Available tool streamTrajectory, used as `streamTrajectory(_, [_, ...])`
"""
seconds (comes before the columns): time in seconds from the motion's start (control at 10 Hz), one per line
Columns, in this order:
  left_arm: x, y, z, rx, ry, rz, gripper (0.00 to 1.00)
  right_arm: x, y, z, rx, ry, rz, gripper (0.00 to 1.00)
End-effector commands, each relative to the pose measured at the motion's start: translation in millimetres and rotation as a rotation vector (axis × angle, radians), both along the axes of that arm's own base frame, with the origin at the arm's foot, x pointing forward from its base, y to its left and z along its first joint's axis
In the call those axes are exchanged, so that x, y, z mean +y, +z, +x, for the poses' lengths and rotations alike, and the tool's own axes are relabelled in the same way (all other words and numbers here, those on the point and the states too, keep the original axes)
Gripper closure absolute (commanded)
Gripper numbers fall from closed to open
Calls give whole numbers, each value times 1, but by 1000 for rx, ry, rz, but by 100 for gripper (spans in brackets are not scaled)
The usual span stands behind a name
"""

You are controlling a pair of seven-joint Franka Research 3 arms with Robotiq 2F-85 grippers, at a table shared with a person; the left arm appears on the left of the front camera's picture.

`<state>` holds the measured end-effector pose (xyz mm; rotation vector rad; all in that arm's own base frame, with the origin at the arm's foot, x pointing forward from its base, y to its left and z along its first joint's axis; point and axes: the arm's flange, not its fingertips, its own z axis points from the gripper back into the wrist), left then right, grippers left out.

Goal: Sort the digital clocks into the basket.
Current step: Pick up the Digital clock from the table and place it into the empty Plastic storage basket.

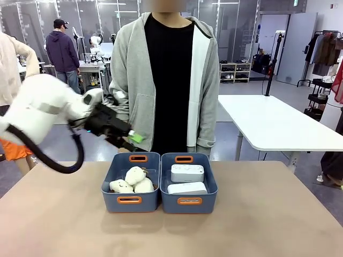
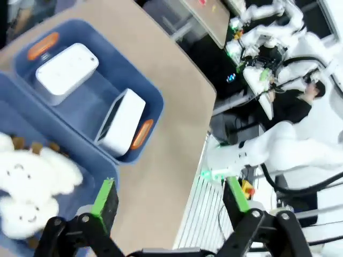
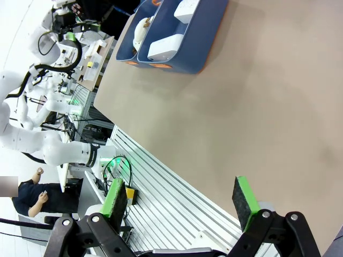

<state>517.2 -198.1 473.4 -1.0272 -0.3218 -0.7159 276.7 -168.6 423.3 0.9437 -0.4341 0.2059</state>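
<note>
Two white digital clocks lie in the right blue basket: one at the far end, one at the near end. The left wrist view has them too, both clocks flat in the basket. My left gripper hangs open and empty above the far left of the baskets, green pads apart. My right gripper is open and empty, off the table's near edge, with the basket far ahead.
The left blue tub holds white plush toys. A person in a grey hoodie stands right behind the baskets. Bare tan tabletop surrounds the tubs. A white table stands back right.
</note>
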Motion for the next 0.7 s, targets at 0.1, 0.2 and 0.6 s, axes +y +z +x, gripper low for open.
streamTrajectory(0.1, [92,-28,-73,8,195,-163,0,2,2,0,-2,-3,4,0])
streamTrajectory(0.2, [122,-40,-95,24,254,-228,0,2,2,0,-2,-3,4,0])
streamTrajectory(0.6, [244,-100,-165,126,502,-527,0,2,2,0,-2,-3,4,0])
